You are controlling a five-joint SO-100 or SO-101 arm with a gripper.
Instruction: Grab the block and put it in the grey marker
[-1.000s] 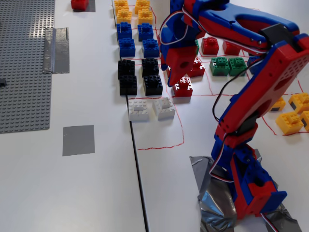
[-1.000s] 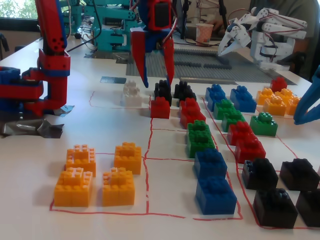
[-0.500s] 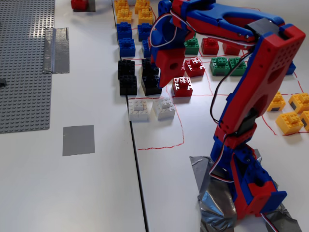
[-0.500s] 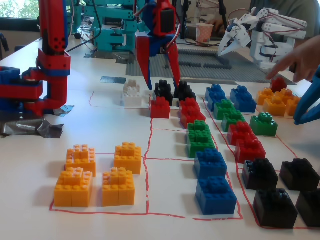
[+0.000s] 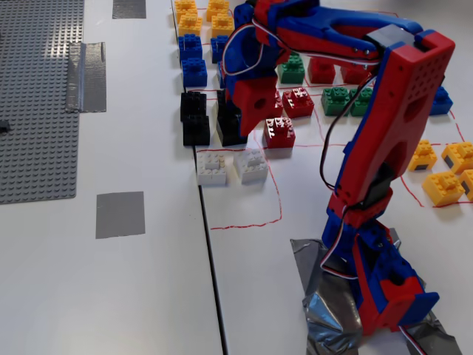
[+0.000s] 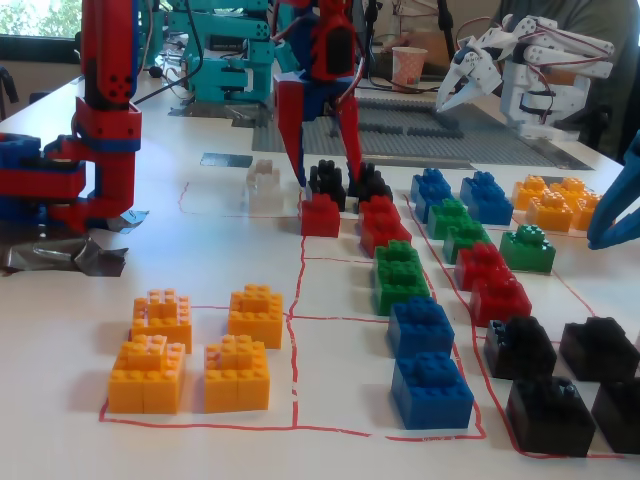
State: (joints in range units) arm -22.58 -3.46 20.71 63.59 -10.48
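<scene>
Now the gripper (image 6: 326, 178) is sinking over the cluster of black bricks, lower and further toward them than a second ago, when it was hanging above the red brick (image 6: 320, 214) and white bricks (image 5: 230, 166). Its two fingers (image 6: 293, 130) are standing apart, one on each side of the block (image 6: 326, 180), the near-left black brick in the low fixed view, and they are not yet pressing on it as far as that view shows. In the high fixed view the gripper body is covering most of that block (image 5: 228, 126), so only its left edge is showing beside the two uncovered black bricks (image 5: 195, 117). The block is sitting on the table, just behind the red brick and close against its black neighbour. The grey marker (image 5: 120, 214) is lying bare and well apart from the bricks, across the black line (image 5: 209, 259) toward the baseplate (image 5: 37, 103). Judging from this, the approach is ending and the closing step is coming next; the neighbouring brick is leaving little room for the far finger, so a nudge or a double grab is looking possible.
</scene>
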